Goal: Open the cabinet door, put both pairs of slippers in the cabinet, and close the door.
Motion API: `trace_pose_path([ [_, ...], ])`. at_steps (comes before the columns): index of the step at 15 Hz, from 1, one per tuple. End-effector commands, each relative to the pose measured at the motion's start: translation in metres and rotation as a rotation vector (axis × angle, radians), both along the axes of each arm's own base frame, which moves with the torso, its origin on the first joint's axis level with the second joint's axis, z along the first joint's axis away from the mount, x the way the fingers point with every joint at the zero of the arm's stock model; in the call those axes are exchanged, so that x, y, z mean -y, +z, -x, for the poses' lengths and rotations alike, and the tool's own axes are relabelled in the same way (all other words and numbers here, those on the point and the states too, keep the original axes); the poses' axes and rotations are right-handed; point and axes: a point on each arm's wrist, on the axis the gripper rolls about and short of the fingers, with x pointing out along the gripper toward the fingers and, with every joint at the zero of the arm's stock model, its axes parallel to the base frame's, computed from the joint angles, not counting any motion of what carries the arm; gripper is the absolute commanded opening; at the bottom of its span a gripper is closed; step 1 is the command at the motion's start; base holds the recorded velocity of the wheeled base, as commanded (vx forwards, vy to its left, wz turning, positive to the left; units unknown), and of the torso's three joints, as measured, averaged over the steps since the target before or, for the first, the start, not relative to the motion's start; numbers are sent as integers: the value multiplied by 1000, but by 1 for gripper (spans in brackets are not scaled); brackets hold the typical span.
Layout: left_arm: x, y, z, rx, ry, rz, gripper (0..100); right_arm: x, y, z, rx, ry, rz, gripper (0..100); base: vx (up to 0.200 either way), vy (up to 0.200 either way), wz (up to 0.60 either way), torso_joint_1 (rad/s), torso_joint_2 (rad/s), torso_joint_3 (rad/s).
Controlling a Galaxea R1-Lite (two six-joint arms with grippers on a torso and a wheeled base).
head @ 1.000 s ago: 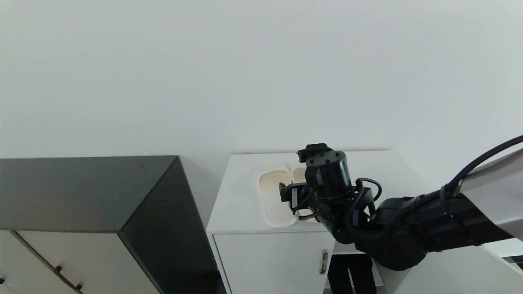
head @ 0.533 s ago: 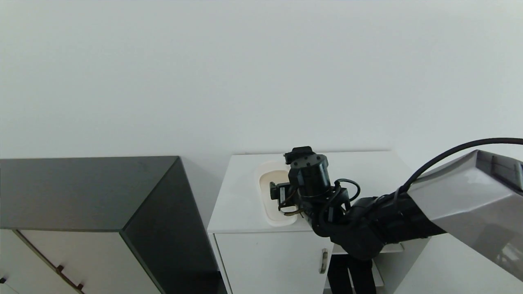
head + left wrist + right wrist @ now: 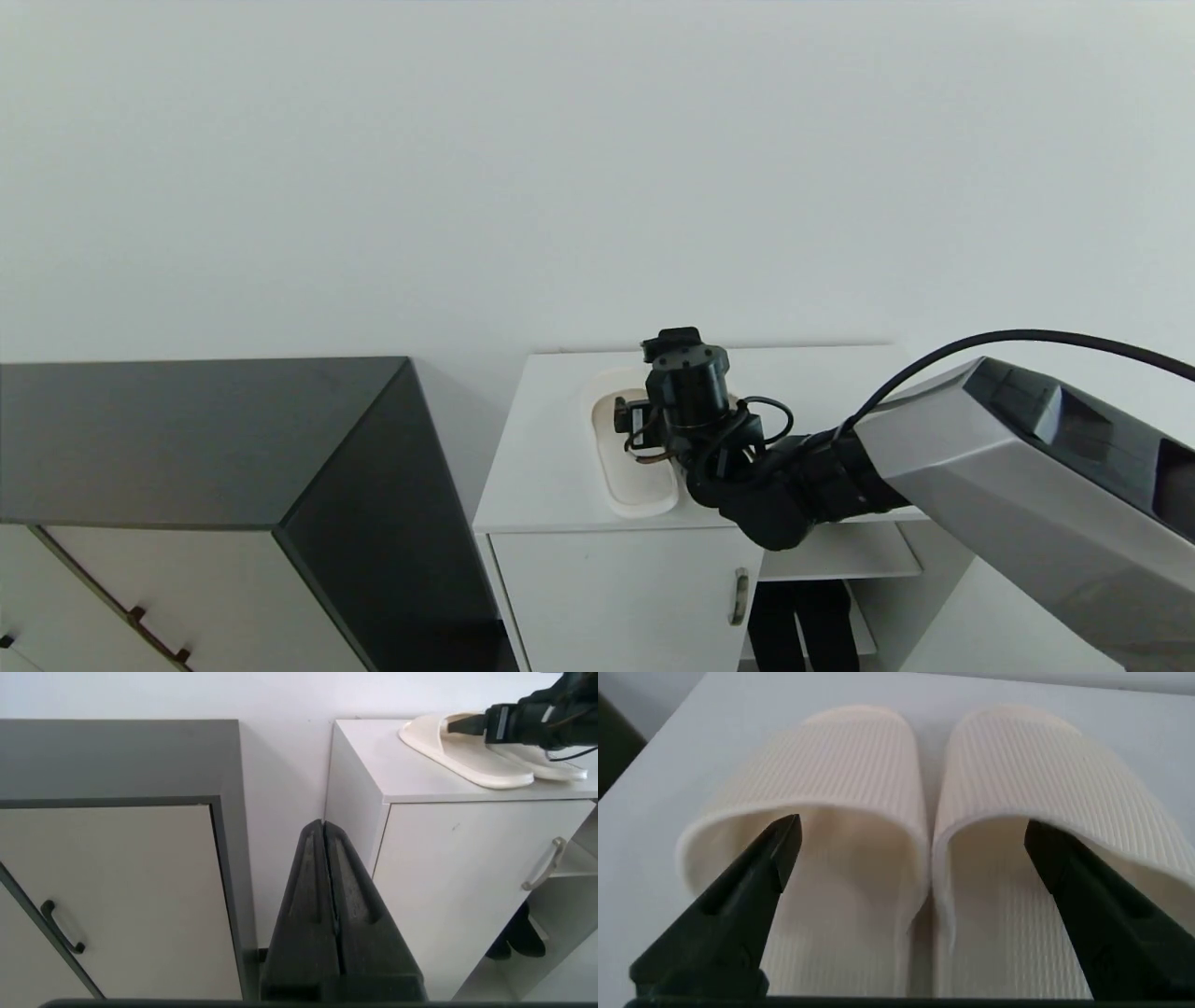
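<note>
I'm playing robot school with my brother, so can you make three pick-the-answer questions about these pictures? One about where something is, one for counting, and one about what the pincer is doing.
1. Where are the cream ribbed slippers?
A) on top of the white cabinet
B) on the floor
C) in a drawer

2. How many cream slippers are there?
A) one
B) two
C) four

3. The right pincer is:
A) shut tight
B) open
C) holding a cup

Answers: 1 A, they lie side by side on its flat top; 2 B, the right wrist view shows two; 3 B, its fingers stand wide apart, one before each slipper.
</note>
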Motion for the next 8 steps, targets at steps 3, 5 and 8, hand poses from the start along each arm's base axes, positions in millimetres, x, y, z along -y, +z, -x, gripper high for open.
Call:
trace_pose_path([
  [3,0,0,0,1,-1,0,0,0,-17,-19,1,-24,13,100,0,0,0,0,0,0],
  [5,0,0,0,1,-1,0,0,0,-16,-20,4,-25,14,0,0,0,0,0,0,0],
  [8,0,0,0,1,1,0,0,-1,-14,-23,14,-27,6,0,0,0,0,0,0,0],
])
